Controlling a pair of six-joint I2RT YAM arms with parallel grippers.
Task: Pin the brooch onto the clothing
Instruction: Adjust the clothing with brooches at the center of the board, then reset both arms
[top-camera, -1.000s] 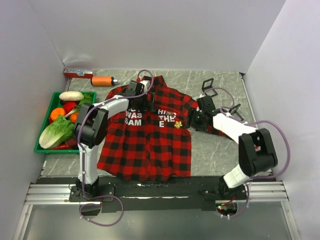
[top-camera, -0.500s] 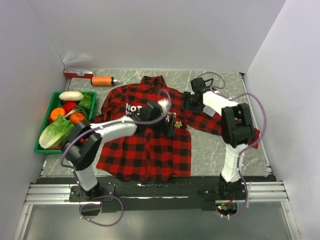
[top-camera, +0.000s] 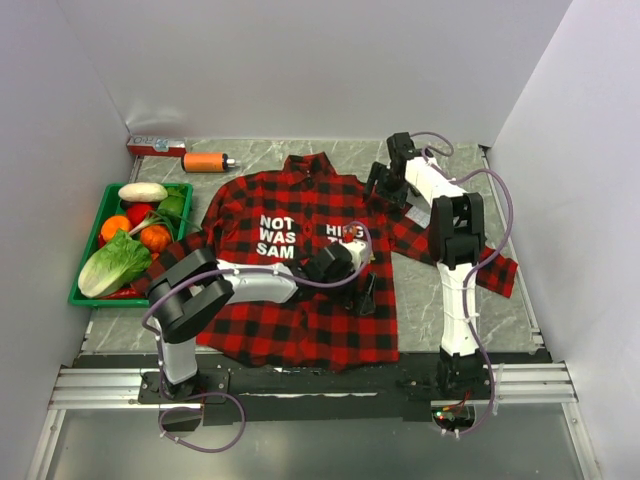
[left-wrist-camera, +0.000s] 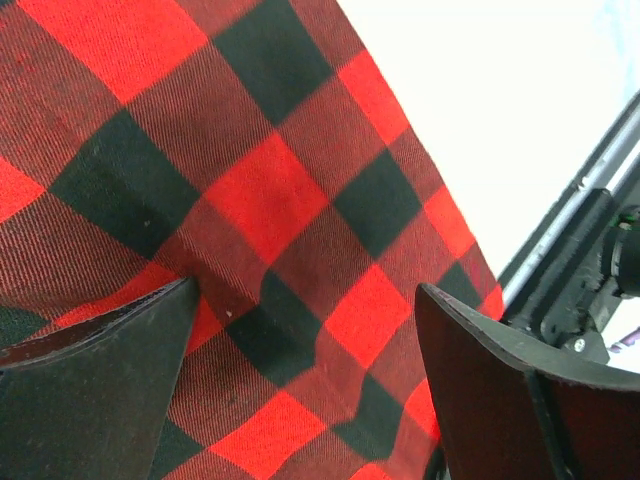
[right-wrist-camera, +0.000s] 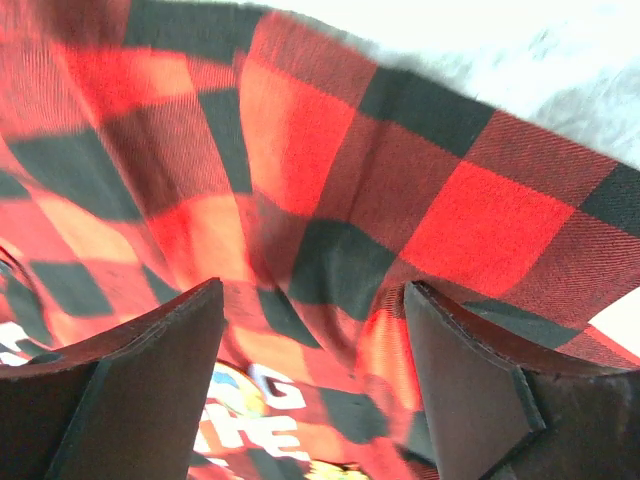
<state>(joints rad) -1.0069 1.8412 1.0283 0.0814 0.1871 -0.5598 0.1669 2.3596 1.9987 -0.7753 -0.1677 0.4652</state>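
The clothing (top-camera: 290, 290), a red-and-black plaid shirt with white lettering, lies spread flat on the table. My left gripper (top-camera: 367, 298) hovers open over its lower right front. In the left wrist view only plaid cloth (left-wrist-camera: 290, 200) shows between the wide-apart fingers of this gripper (left-wrist-camera: 305, 290). My right gripper (top-camera: 383, 182) is at the shirt's far right shoulder. It is open (right-wrist-camera: 315, 290) over rumpled cloth (right-wrist-camera: 330, 200). A small yellow bit (right-wrist-camera: 335, 472) under the lettering may be the brooch. In the top view my left wrist hides the brooch.
A green tray (top-camera: 88, 297) of vegetables stands at the left beside the shirt sleeve. An orange bottle (top-camera: 205, 161) and a red-and-white box (top-camera: 155, 146) lie at the back left. White walls close in the table, and a metal rail (top-camera: 100, 385) runs along its near edge.
My left arm swept from the collar across the chest to the lower right front. My right arm went from the sleeve to the far shoulder and opened wider. The shirt's right sleeve now lies stretched out.
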